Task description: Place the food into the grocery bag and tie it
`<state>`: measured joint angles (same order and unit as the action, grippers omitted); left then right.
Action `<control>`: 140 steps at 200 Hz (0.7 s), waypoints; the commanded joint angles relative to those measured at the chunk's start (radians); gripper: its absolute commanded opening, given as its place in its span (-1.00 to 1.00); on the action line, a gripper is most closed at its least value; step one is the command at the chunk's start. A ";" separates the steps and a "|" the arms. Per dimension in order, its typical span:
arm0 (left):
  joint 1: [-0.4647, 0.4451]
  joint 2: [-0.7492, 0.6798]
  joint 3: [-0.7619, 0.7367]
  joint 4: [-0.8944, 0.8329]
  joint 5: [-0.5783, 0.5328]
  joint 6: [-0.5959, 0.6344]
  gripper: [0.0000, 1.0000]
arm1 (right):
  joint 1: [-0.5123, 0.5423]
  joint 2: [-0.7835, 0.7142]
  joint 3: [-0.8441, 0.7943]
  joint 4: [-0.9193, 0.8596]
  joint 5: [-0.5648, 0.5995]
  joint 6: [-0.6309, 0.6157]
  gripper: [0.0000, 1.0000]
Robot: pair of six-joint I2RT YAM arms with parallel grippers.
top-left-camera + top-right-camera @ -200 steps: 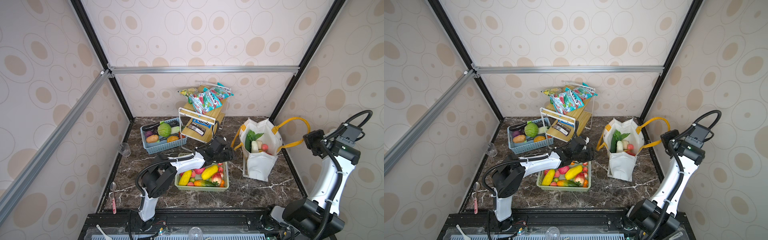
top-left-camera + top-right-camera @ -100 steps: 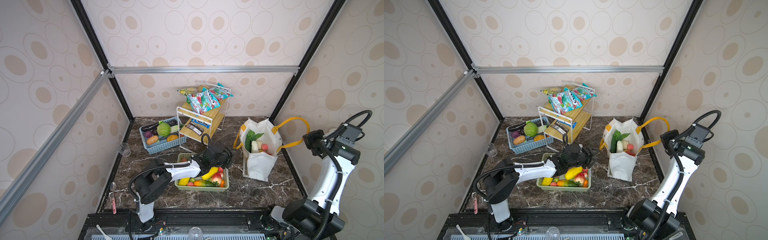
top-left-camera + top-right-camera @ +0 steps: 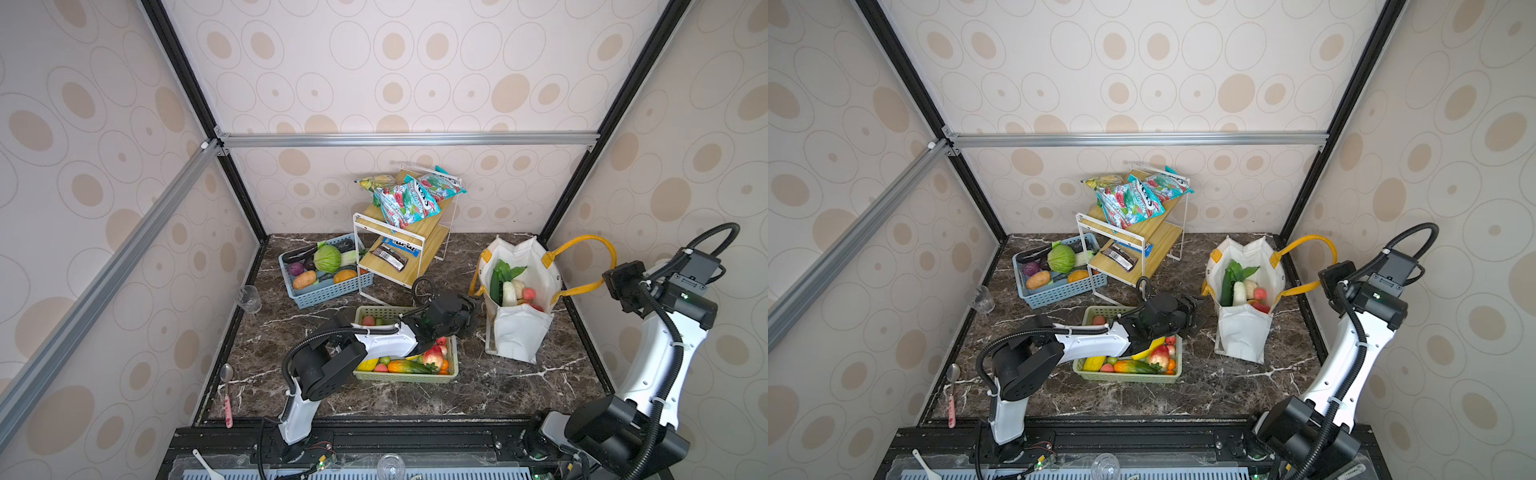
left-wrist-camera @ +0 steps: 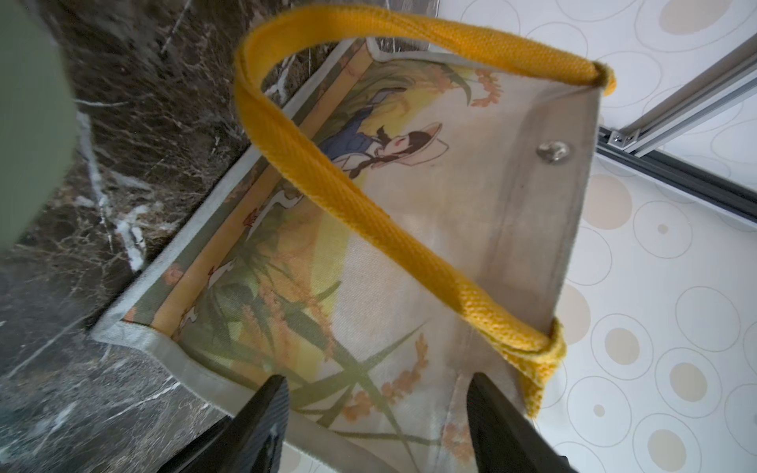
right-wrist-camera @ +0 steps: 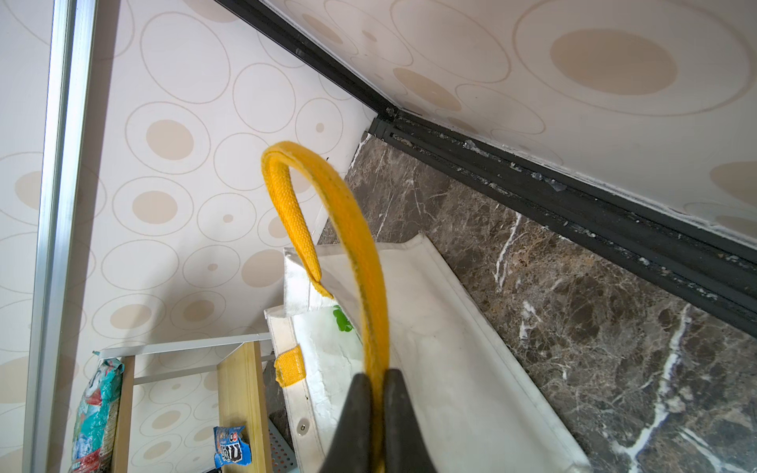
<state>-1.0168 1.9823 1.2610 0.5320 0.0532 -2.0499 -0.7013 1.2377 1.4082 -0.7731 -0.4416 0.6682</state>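
Low in the middle of a top view, the green basket (image 3: 407, 376) holds toy fruit (image 3: 432, 357), yet we judge the tying step to be in hand. Just above it, our left gripper (image 4: 375, 381) faces the printed side of the grocery bag (image 3: 515, 332), jaws parted and empty, the near handle (image 4: 348, 196) looping ahead untouched. Next we must close on that strap. Farther right, our right gripper (image 5: 377, 379) is clenched on the other handle (image 5: 356, 229), holding it up. The food (image 3: 509, 286) sits inside the open bag, right of centre.
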 commanded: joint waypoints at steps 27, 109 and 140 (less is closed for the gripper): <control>-0.022 0.019 -0.026 0.103 -0.200 -0.225 0.40 | 0.016 -0.010 -0.034 0.023 -0.019 0.007 -0.85; -0.029 0.140 0.078 0.094 -0.310 -0.345 0.41 | 0.029 -0.022 -0.042 0.047 -0.052 0.032 -0.85; -0.029 0.194 0.144 0.064 -0.324 -0.370 0.41 | 0.029 -0.032 -0.058 0.051 -0.058 0.033 -0.85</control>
<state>-1.0389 2.1262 1.3373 0.6167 -0.2371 -2.0693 -0.6796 1.2320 1.3666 -0.7334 -0.4755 0.6910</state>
